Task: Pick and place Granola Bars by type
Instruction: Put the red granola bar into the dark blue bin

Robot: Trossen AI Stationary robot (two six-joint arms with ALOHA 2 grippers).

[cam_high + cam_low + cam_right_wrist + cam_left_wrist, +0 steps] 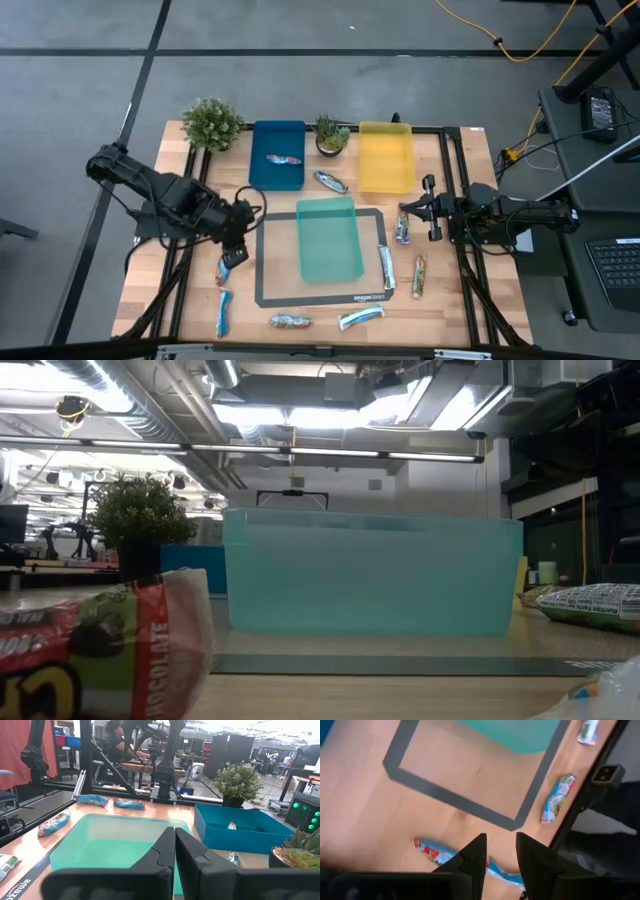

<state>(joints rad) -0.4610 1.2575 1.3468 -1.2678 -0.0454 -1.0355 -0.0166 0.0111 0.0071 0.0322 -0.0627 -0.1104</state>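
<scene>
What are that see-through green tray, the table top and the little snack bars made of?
The teal tray looks like frosted translucent plastic: light and shapes glow through its walls in the low view. The table top seems pale wood, with visible grain. The granola bar wrappers look like thin shiny foil or film, crinkled and glinting.

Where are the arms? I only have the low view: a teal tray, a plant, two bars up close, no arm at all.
Observer: The left gripper hangs over a blue-wrapped bar on the left side of the table, outside the mat.
Operator: Has it grabbed that bar?
Observer: No. The left wrist view shows its jaws parted and empty, with the bar lying flat beneath them.
Operator: And the right arm?
Observer: The right gripper waits to the right of the teal tray, jaws shut and holding nothing. A lone bar lies in the blue tray.
</scene>
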